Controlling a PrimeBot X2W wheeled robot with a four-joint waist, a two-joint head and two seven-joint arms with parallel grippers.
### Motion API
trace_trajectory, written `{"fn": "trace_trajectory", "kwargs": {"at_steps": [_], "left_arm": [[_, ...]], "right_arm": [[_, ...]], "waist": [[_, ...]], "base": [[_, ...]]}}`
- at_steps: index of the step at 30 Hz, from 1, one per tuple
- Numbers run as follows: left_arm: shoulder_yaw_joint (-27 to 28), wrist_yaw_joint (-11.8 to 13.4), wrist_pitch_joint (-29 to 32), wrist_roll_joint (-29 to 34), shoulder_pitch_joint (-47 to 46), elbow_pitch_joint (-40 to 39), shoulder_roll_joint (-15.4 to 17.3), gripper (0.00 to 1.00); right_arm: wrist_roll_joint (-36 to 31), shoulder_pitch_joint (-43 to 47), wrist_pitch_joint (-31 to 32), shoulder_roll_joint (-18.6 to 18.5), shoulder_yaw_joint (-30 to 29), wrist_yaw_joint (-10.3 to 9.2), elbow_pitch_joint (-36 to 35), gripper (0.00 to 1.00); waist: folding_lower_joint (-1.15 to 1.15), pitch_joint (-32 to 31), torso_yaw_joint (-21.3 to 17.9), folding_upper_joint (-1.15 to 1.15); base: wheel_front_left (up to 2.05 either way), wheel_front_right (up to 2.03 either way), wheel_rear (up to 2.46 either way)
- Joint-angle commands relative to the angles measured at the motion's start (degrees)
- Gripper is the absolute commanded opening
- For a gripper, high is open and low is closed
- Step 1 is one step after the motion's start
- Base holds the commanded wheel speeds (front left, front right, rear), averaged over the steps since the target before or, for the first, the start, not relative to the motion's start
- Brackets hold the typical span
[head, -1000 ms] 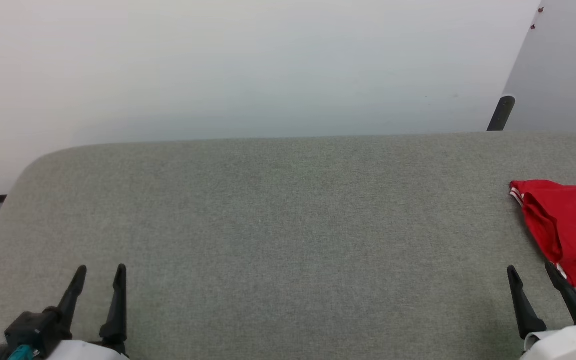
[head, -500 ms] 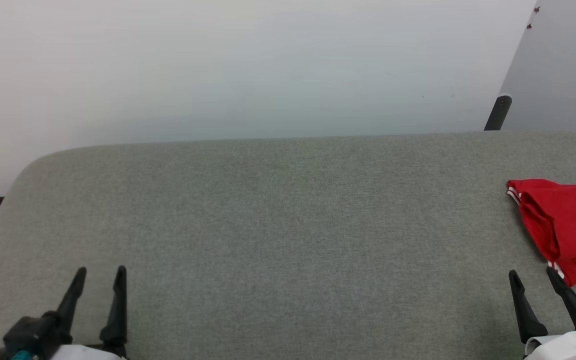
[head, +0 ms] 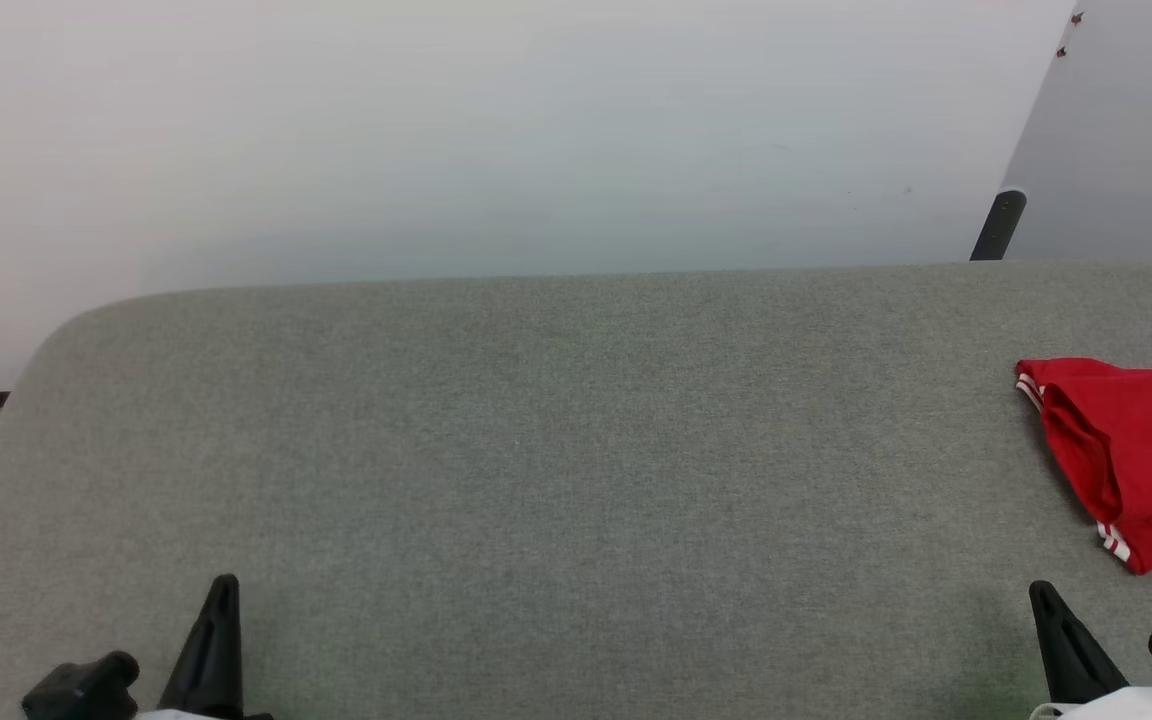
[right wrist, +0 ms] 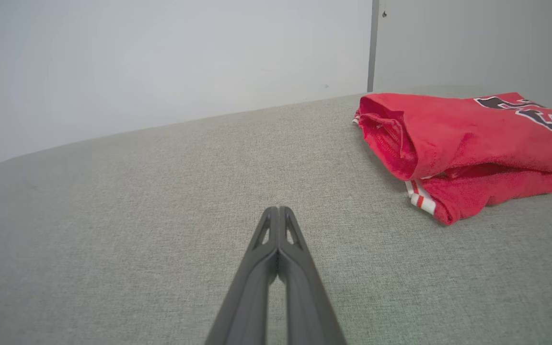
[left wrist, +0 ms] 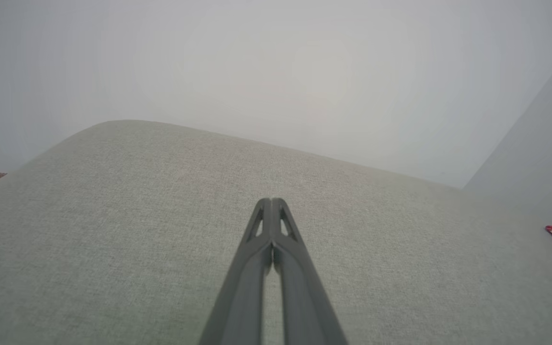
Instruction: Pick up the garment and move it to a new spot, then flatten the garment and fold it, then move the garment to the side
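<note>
The red short-sleeved shirt with red-and-white striped trim [right wrist: 472, 139] is seen folded, lying toward the right end of the grey fabric-covered surface [head: 536, 430]. The left gripper [left wrist: 271, 201] and the right gripper [right wrist: 278, 209] are pressed together on nothing, low over the near edge. Should the shirt be brushed by the closed right gripper, its loose top fold could be undone.

The garment [head: 1136, 450] lies at the right of the padded surface [head: 556, 450]
</note>
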Motion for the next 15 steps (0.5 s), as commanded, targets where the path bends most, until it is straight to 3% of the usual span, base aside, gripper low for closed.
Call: {"fn": "trace_trajectory", "kwargs": {"at_steps": [1, 15], "left_arm": [[0.4, 0.0, 0.5, -2.4, -1.5, -0.7, 0.2, 0.0], [0.8, 0.0, 3.8, -14.0, -2.9, -0.4, -1.3, 0.0]], "right_arm": [[2.5, -1.4, 0.4, -0.1, -0.8, -0.01, -1.1, 0.0], [14.4, -2.3, 3.2, 1.8, -2.1, -0.01, -2.0, 0.0]], "waist": [[0.0, 0.0, 0.0, 0.0], [0.0, 0.2, 0.1, 0.0]], "base": [[0.0, 0.0, 0.0], [0.0, 0.0, 0.0]]}}
